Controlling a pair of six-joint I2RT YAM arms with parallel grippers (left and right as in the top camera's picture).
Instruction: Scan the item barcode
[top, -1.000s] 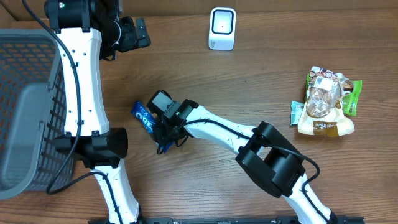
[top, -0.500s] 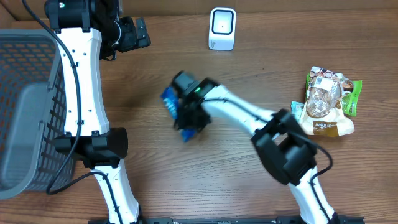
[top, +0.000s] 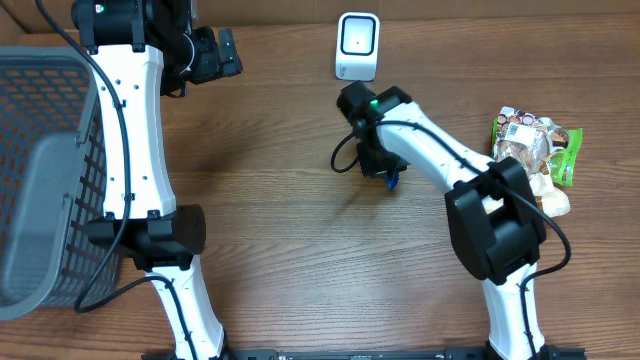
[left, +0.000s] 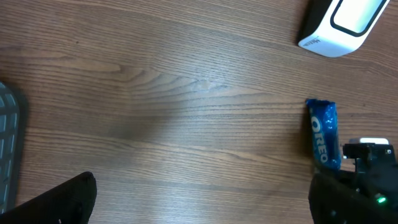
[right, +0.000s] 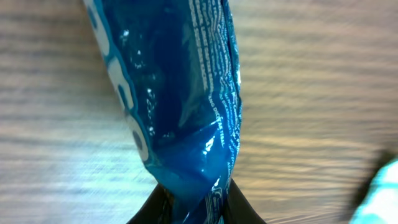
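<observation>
Honestly, the right pincer (right: 196, 210) pinches only the crimped end of the blue foil packet (right: 174, 93), so its barcode could swing away from the white plastic scanner (top: 357, 45).

1. The left arm (top: 135, 120) is built from long, smooth white link shells with rounded edges, joined by bulky black cylindrical joint housings.
2. A thin black cable (top: 118, 110) runs loose along its white links.
3. The left gripper (top: 232, 55) is black and blocky; its fingers (left: 62, 202) look matte and rounded from the wrist camera.
4. The right arm (top: 430, 150) has the same scheme: tapered white links and black joint blocks, with a dark cable loop (top: 338, 160) beside the wrist.
5. A small green light (top: 372, 100) glows on its black wrist housing.
6. The right gripper (right: 193, 208) shows dark fingertips at the bottom edge of its own camera view.
</observation>
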